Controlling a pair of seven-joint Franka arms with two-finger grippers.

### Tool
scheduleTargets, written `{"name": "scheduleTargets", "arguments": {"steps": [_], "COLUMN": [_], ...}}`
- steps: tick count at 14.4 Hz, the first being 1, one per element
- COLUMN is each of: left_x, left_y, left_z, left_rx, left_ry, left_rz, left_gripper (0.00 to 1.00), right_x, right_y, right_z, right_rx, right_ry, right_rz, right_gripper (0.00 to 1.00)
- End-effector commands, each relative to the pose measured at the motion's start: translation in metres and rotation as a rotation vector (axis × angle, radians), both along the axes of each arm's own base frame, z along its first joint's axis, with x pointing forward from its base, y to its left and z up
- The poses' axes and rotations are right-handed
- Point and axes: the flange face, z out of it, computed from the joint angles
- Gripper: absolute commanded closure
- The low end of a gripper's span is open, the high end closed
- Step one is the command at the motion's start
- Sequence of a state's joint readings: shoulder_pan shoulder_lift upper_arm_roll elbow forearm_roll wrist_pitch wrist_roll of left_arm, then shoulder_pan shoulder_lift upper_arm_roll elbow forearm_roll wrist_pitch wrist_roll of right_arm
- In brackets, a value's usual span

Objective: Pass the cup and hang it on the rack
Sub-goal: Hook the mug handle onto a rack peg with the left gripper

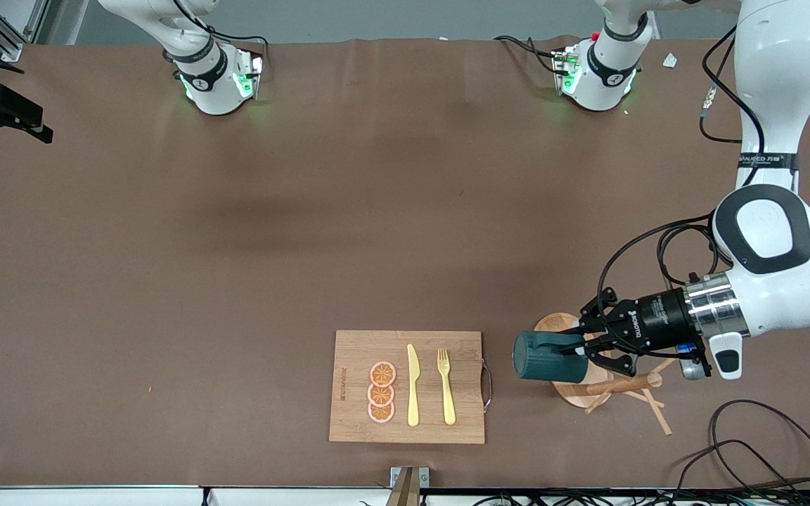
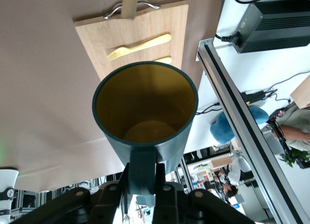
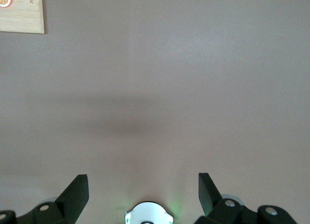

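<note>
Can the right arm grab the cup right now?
Probably not. The cup is already clamped by its handle in the left gripper, up over the rack. The right gripper hangs open over bare table, away from it.

Dark teal cup (image 1: 542, 358), yellowish-orange inside

The left arm reaches in high from its end of the table, wrist turned sideways, and its black two-finger left gripper (image 1: 583, 344) is clamped tight. The right gripper (image 3: 143, 192) waits, fingers spread wide.
</note>
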State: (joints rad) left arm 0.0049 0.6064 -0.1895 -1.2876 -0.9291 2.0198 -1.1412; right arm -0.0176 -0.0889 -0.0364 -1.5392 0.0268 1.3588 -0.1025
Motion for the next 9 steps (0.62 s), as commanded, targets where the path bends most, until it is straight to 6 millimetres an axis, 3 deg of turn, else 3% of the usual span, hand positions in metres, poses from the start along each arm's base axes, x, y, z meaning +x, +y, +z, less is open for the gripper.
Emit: {"name": "scheduleTargets", "arguments": {"steps": [1,9], "left_x": [0.007,0.014], "left_y": [0.010,0.037], "left_z": [-0.007,-0.022], "left_rx": [-0.035,-0.058], "left_ry": [-0.023,-0.040], "left_rz": [-0.003,0.004], "left_gripper": [1.00,1.00], "right_x": [0.000,0.000], "right_y": [-0.001,0.000], "right_z": [0.001,0.002], "right_rx": [-0.006,-0.006], "right_ry": [0.005,0.004], "right_rz": [0.011,0.012], "right_gripper": [0.00,0.00]}}
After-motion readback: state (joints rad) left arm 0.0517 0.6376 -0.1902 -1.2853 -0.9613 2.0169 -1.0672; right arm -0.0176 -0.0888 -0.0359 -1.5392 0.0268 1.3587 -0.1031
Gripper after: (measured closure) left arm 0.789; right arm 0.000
